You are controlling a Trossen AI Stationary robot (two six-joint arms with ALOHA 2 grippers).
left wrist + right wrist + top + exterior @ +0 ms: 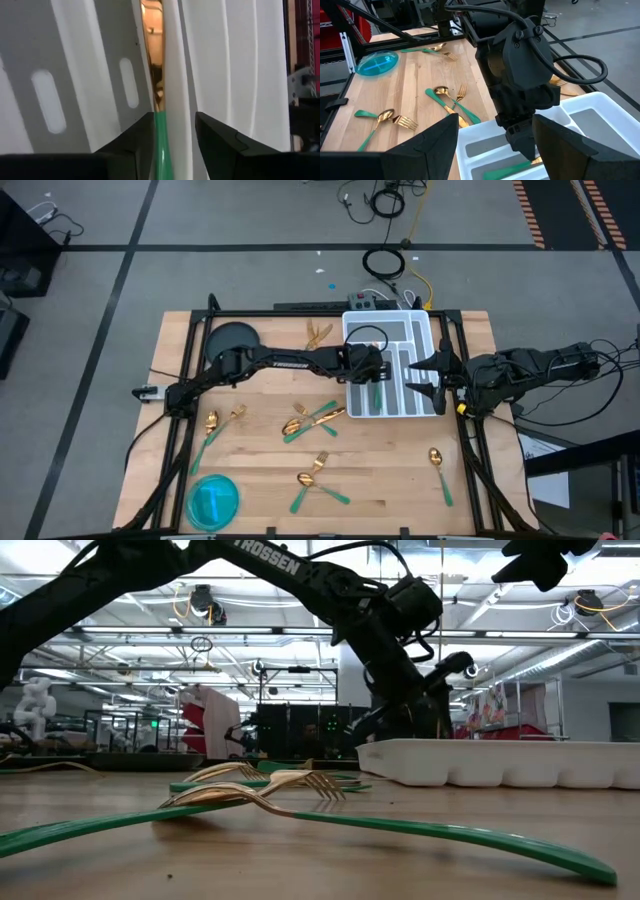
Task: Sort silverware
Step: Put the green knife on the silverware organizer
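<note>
Wooden table (400,480) carries a white tray (392,330) near its far edge. Left gripper (377,372) is down over the tray's left slots, fingers (135,145) parted either side of a green-handled utensil (161,135) lying in a slot; looks like no contact, though the close view is poor. Right gripper (432,375) waits above the right side of the tray, jaws spread wide, holding nothing. Remaining silverware (312,420) lies scattered on the wood in front of the tray, with two crossed gold pieces (318,333) just left of it. Blue dish (214,500) sits well left and forward of the tray.
</note>
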